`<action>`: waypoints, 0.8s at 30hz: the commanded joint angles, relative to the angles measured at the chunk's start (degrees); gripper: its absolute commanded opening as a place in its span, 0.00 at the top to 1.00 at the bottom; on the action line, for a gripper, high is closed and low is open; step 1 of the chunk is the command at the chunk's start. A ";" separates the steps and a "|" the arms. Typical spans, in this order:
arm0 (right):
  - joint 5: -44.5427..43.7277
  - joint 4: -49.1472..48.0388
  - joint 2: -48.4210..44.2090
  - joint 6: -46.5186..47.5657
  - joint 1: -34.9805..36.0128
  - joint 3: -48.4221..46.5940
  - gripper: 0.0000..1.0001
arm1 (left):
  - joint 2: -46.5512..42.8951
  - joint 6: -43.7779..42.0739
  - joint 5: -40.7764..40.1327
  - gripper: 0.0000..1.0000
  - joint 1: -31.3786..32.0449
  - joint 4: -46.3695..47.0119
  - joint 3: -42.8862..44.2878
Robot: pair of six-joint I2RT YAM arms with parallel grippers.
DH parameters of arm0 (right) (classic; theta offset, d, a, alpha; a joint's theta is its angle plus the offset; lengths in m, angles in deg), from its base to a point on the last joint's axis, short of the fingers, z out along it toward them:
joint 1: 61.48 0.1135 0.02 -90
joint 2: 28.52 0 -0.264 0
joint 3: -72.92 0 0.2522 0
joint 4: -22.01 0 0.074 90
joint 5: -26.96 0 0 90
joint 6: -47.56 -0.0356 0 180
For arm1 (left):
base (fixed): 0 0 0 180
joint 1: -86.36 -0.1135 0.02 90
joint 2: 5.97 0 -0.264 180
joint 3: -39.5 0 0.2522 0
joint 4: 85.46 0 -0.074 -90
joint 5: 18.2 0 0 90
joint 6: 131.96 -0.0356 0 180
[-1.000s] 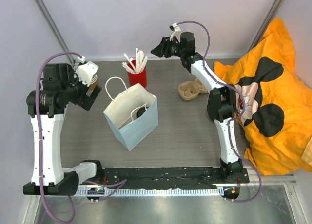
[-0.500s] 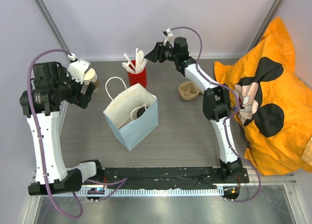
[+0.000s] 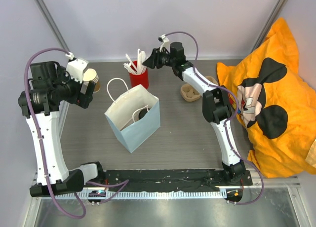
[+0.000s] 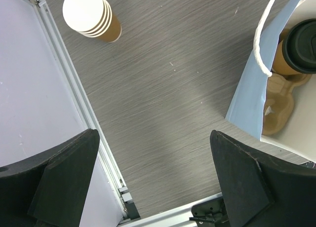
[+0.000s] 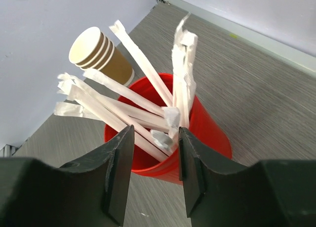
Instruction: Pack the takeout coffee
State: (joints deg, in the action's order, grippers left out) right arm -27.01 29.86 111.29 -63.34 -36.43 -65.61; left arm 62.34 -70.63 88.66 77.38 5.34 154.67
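A: Well, both arms are reaching to the back of the table (image 3: pixel 187 138). Where's the coffee?

B: The kraft paper cup (image 4: pixel 91 15) stands upright on the wood at about ten o'clock from the paper bag (image 3: pixel 143 128), apart from it and close to the left wall. The left gripper (image 4: pixel 153 153) hangs high over the table with its fingers spread wide and nothing between them. The cup is ahead of it, so I'd judge it's lining up for a descent.

A: And the right side?

B: The right gripper (image 5: pixel 154 138) noses in over the red cup (image 5: pixel 207 133), twelve o'clock from the bag. Its fingers are parted a little, with the white sticks (image 5: pixel 143 64) showing in the gap. It isn't clamped on any that I can see; probably it's after one to go with the drink.

A: Count for me.

B: One bag, its mouth open upward so things drop straight in. One red cup with roughly eight sticks, too tangled to be sure. Two carriers: one carrier (image 4: pixel 279 108) inside the bag cradling one lidded cup (image 4: pixel 303 44), and a second carrier (image 3: pixel 189 93) loose at two o'clock. The kraft cup's rim shows about four stacked bands, so it may be several nested cups.
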 commanded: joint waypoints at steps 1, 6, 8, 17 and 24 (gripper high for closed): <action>-1.75 0.11 -2.61 3.50 -0.01 0.67 0.55 | 0.68 1.42 2.30 0.00 -0.69 0.20 2.48; -2.46 0.38 -3.84 4.91 -0.01 2.34 0.61 | 1.21 1.60 3.35 0.00 -0.87 0.47 3.01; -2.37 0.29 -3.67 5.00 -0.01 2.25 0.67 | 1.12 1.60 3.35 0.00 -0.78 0.38 3.01; 0.35 -2.17 -3.23 3.77 0.08 1.90 0.67 | 1.29 1.68 3.70 0.00 -1.05 0.47 2.48; 0.36 -2.79 -2.61 3.06 0.08 0.15 0.64 | 1.82 1.86 3.88 0.00 -1.05 0.47 3.10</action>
State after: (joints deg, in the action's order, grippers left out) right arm -27.31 30.45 111.25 -59.98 -36.47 -63.06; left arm 63.87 -69.36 91.16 76.84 5.34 155.69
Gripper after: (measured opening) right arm 0.354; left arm 0.995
